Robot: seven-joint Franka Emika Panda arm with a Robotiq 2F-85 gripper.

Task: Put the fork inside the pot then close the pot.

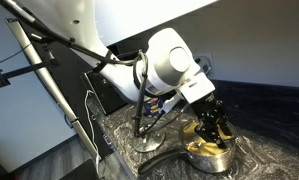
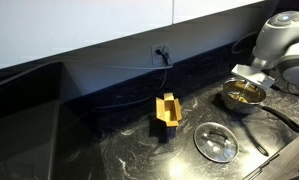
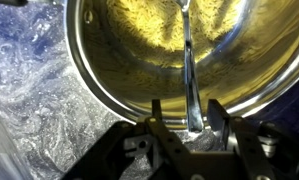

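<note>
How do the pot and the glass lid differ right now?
The pot is deep steel, yellowish inside, with a long black handle; the lid is flat glass with a centre knob. The pot sits under the gripper with the fork over its inside; the lid lies apart on the counter, off the pot. Both are round.

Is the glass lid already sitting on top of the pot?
No, in an exterior view the lid lies flat on the counter, apart from the open pot.
</note>
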